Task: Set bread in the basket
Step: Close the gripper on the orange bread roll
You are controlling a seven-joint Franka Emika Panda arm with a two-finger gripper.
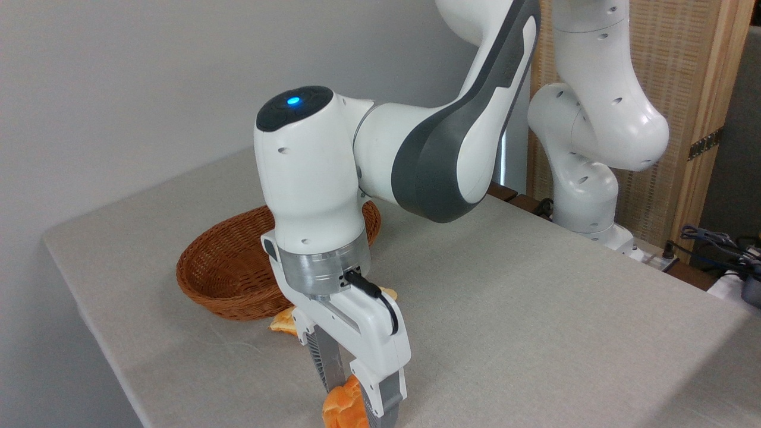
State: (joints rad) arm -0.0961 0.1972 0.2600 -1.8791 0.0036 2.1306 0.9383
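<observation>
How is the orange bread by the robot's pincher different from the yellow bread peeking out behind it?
The orange bread sits between the fingers of the gripper at the near table edge; the pale yellow bread lies untouched beside the basket. The orange one is darker and plumper; the yellow one looks paler and flatter, though the arm hides most of it. Neither is in the basket.

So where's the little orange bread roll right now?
The bread sits at the picture's bottom edge, between the gripper fingers, in front of the basket.

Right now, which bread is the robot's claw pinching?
None yet; the orange-brown roll at the bottom edge is only between the gripper's open fingers. The paler loaf lies untouched beside the basket, mostly hidden behind the arm.
</observation>
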